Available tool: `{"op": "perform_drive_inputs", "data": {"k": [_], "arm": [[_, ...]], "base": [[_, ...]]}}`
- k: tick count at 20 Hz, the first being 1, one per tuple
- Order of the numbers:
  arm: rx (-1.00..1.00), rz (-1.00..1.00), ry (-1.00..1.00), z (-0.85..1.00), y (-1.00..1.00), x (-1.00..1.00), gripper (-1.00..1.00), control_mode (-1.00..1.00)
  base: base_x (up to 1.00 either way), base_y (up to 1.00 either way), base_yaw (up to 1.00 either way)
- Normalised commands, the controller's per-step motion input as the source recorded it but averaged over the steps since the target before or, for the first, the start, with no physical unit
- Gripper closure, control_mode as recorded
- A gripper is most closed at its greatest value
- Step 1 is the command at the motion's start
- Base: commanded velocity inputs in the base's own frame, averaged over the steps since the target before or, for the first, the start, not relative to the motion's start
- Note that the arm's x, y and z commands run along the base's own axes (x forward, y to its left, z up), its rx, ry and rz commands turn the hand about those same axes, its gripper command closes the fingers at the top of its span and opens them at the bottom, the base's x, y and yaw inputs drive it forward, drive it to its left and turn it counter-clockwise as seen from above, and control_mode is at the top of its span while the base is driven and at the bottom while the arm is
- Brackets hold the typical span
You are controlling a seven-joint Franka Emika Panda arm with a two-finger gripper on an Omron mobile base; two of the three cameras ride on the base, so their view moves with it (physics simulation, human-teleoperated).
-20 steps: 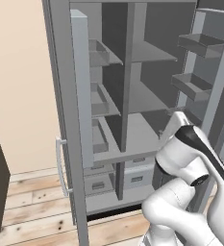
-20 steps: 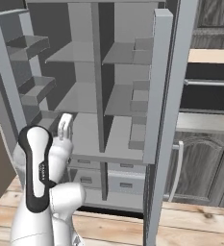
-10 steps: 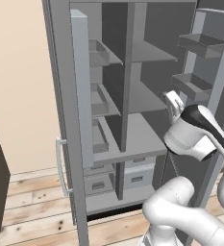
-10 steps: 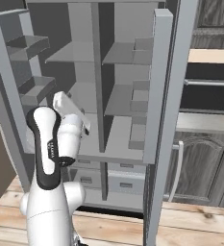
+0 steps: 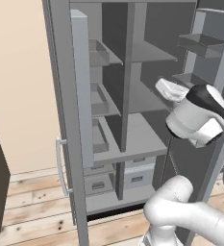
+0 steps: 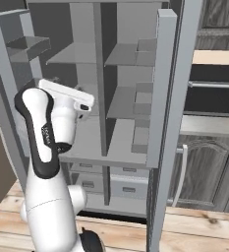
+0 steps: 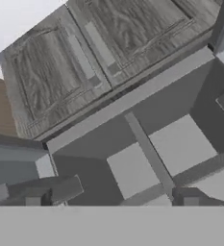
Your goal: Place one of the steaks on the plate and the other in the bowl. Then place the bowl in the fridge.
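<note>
The fridge (image 5: 128,120) stands wide open on a pale plank floor (image 5: 36,211), its grey shelves (image 5: 137,137) and the drawers (image 5: 135,175) at the bottom bare of any bowl, plate or steak as far as these angles show; both doors are swung out, the left one carrying racks (image 5: 100,101) beside a beige wall (image 5: 17,86), the right one (image 6: 167,123) edge-on in the right base view. Past that door sit dark wood-grain cabinets (image 6: 204,172) under a light counter (image 6: 209,125) with a black microwave (image 6: 216,91) on it. The hand view looks steeply up and rolled at carved upper cabinet doors (image 7: 51,72) above the fridge's top edge, with the shelf compartments below. The gripper (image 7: 112,202) has its jaws spread wide apart and nothing between them; only the finger tips (image 7: 34,201) peek up at the bottom of that view. Against the frames of a second ago, the arm has risen: the hand (image 5: 171,90), then low by the lower shelf, now sits level with the middle shelves and points into the fridge, while the fridge and room have not shifted
</note>
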Motion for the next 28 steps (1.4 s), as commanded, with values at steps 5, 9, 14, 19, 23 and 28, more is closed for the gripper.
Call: {"op": "perform_drive_inputs", "data": {"k": [5, 9, 14, 19, 23, 28], "arm": [[-0.59, -0.03, -0.92, 0.38, 0.0, -0.51, -1.0, -1.0], [-0.76, -0.16, -0.79, 0.02, 0.42, 0.07, -1.0, -1.0], [-0.82, -0.47, -0.37, -0.01, 0.46, 0.85, -1.0, -1.0], [-0.69, -0.39, 0.27, -0.12, 0.06, 0.38, -1.0, -1.0], [-0.53, -0.33, 0.59, -0.36, 0.36, -0.05, -1.0, -1.0], [-0.13, -0.54, 0.59, -0.13, 0.01, -0.22, -1.0, -1.0]], "base": [[0.0, 0.0, 0.0], [0.0, 0.0, 0.0], [0.0, 0.0, 0.0], [0.0, 0.0, 0.0], [0.0, 0.0, 0.0], [0.0, 0.0, 0.0]]}}
